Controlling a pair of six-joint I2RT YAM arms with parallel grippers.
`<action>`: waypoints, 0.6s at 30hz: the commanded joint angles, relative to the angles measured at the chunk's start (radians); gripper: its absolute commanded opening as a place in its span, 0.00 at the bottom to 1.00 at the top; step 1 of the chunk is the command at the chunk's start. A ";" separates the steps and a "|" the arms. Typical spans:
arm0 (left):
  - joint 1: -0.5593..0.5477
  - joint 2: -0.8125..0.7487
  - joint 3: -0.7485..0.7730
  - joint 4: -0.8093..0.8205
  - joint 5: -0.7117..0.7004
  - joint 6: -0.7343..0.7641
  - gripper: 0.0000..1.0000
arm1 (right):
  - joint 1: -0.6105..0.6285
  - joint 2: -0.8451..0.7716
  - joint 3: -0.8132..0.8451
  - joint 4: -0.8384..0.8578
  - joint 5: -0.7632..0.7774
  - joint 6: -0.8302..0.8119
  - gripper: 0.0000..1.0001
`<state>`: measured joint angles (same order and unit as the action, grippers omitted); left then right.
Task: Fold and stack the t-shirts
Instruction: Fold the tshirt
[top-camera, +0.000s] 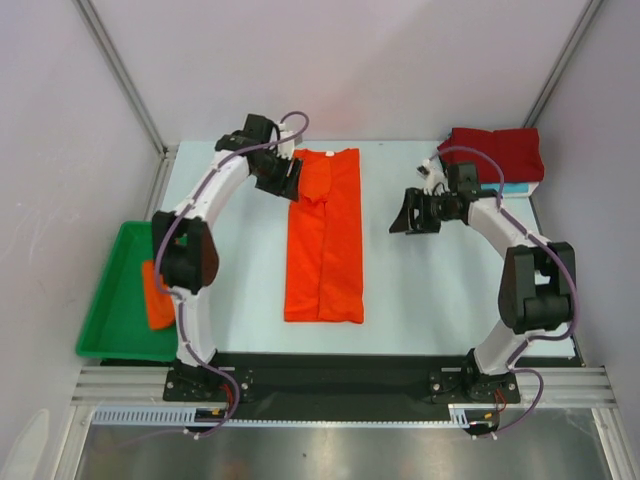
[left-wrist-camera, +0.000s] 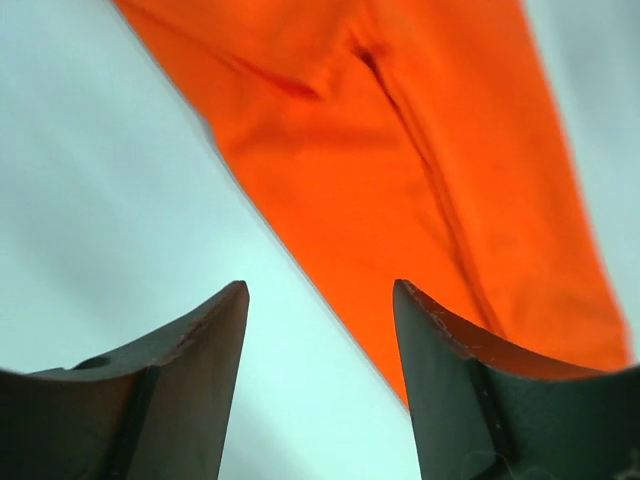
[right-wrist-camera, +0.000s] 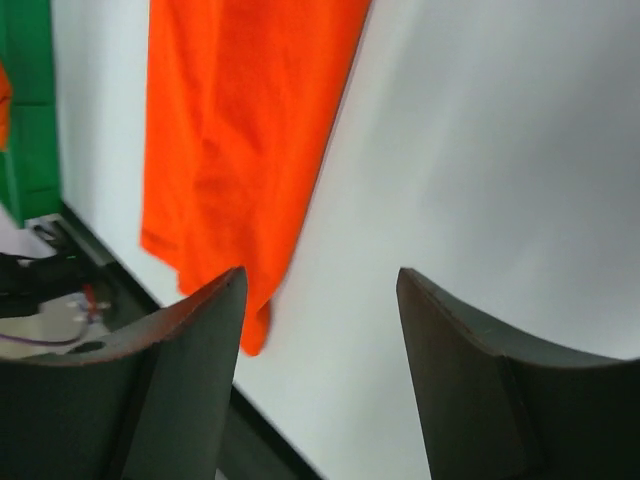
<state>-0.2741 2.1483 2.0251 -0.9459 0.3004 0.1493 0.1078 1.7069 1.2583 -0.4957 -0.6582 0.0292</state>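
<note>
In the middle of the table (top-camera: 420, 290), an orange t-shirt (top-camera: 325, 240) lies flat, already narrowed into a long strip. Its long axis runs from the near edge straight away toward the far edge, with the collar end farthest from the arm bases.

The left gripper (top-camera: 293, 180) sits at the strip's far left corner, just beside the cloth. In its wrist view the jaws stand apart and the shirt's edge runs diagonally across the gap between them. It holds nothing.

The right gripper (top-camera: 402, 220) hangs off to the right of the strip's far half, clearly apart from the cloth. Its jaws are also spread and empty, pointing back toward the shirt.

The left arm is therefore the nearer one. The strip probably needs folding across its length next, so both grippers would have to take the two corners of one short end, and the right must close the wider gap.

A dark red t-shirt (top-camera: 495, 152) lies folded at the far right corner, and another orange one (top-camera: 157, 295) sits in the green tray (top-camera: 105, 310) on the left.
</note>
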 joint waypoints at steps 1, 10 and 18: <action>-0.004 -0.261 -0.292 0.056 0.042 -0.231 0.61 | -0.005 -0.107 -0.176 0.069 -0.153 0.289 0.67; 0.004 -0.586 -0.974 0.304 0.209 -0.529 0.54 | 0.113 -0.162 -0.465 0.106 -0.179 0.394 0.65; 0.003 -0.653 -1.241 0.472 0.235 -0.625 0.56 | 0.211 -0.164 -0.622 0.199 -0.104 0.497 0.64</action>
<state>-0.2745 1.5700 0.8257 -0.6022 0.4866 -0.3927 0.2867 1.5631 0.6678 -0.3752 -0.7906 0.4522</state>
